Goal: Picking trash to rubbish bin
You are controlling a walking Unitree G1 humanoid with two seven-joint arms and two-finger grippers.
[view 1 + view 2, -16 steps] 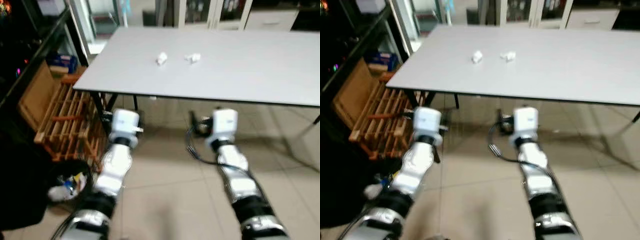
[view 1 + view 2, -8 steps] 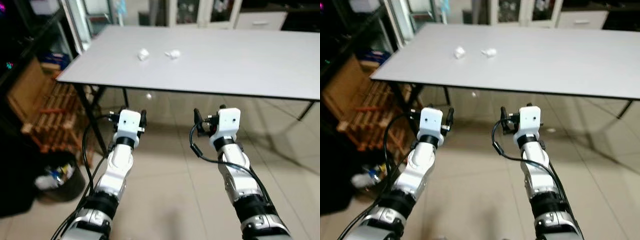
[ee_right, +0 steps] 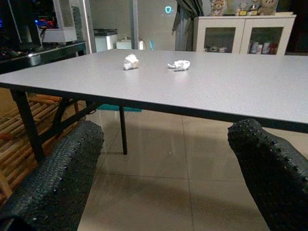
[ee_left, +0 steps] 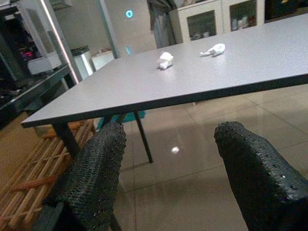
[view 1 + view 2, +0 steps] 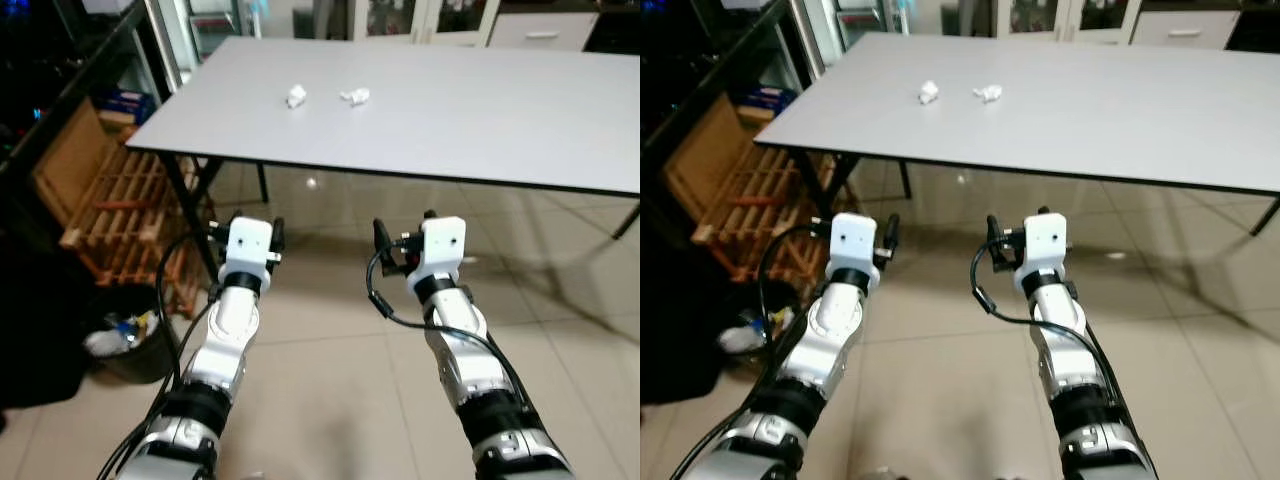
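A wide grey counter (image 5: 480,110) on black legs stands ahead of the robot, above a floor (image 5: 330,370) of pale glossy tiles. To the robot's left a slatted wooden rack (image 5: 120,215) leans beside dark shelving (image 5: 60,90), and at its foot sits a dark rubbish bin (image 5: 135,345) on the floor with some litter already inside. Pale cabinets with glass doors (image 3: 240,33) line the far wall behind the counter.

Both silver arms reach forward at about the same height, a little higher than the counter's near edge and short of it. The left gripper (image 4: 168,159) is spread wide, its two black textured fingers (image 4: 96,178) well apart with nothing between them; it points level, toward the space just over the counter top. The right gripper (image 3: 168,173) is likewise spread wide and empty, its fingers (image 3: 57,178) framing the counter's edge and the tiles beneath.

The trash lies on the counter top, toward its far left part and well away from both grippers: two small pieces of crumpled white paper. The left piece (image 5: 296,96) is a compact ball; the right piece (image 5: 355,96) is flatter and more ragged. They lie near each other but apart, neither touching the other.
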